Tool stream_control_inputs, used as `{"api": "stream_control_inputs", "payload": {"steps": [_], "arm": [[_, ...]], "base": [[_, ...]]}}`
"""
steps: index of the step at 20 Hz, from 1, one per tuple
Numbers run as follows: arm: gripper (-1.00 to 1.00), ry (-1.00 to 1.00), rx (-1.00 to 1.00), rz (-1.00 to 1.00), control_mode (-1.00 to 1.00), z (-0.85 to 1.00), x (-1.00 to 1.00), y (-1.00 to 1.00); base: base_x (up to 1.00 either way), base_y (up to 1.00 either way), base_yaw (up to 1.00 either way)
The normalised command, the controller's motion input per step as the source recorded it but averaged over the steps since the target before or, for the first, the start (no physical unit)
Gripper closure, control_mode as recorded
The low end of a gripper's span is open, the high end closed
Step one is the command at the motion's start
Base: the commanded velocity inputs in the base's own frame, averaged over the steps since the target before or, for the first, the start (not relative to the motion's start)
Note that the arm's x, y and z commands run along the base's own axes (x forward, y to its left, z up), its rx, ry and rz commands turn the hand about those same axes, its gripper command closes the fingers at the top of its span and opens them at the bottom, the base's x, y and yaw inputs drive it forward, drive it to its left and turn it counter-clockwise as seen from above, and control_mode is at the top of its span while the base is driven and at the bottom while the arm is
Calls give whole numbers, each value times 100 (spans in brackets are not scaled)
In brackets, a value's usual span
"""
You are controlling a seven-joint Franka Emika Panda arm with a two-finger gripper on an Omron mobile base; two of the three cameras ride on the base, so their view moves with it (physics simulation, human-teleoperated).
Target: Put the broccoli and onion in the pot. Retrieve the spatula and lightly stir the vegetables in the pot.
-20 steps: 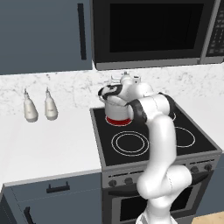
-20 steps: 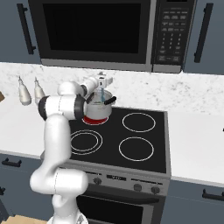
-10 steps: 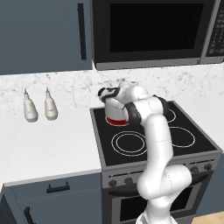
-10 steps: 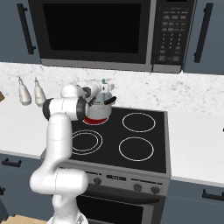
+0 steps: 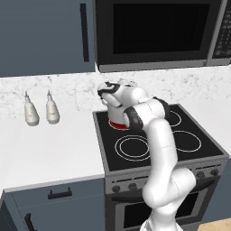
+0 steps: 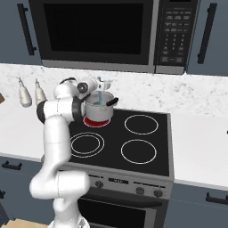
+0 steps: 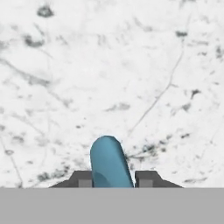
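The steel pot (image 6: 99,110) stands on the glowing red back-left burner (image 6: 97,121), one black handle (image 6: 112,102) pointing right. My gripper (image 6: 103,86) hovers just above the pot's rim, shut on the light-blue spatula (image 6: 102,98), which reaches down into the pot. In the hand view the spatula's handle (image 7: 109,164) sits between the two dark fingertips (image 7: 82,178), with the marble backsplash behind it. In the left base view my forearm covers most of the pot. I cannot make out the broccoli or the onion; the pot's wall hides its inside.
Two white bottles (image 5: 30,113) (image 5: 53,111) stand on the white counter (image 5: 49,149) left of the black stove (image 6: 129,142). A microwave (image 6: 95,33) hangs low over the stove. The marble backsplash (image 5: 67,92) is close behind the pot.
My hand has swung a little to the left above the pot, carrying the spatula with it. The pot has stayed on its burner.
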Motion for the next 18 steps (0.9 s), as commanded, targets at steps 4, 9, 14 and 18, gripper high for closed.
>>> {"api": "stream_control_inputs", "payload": {"steps": [4,9,14,18], "arm": [[100,-1,18,0,-100,55,0,32],[100,-11,7,-2,-100,61,0,4],[100,-10,0,-10,-100,7,0,0],[100,0,0,-6,-100,-36,0,0]], "base": [[0,0,0],[0,0,0],[0,0,0],[0,0,0]]}}
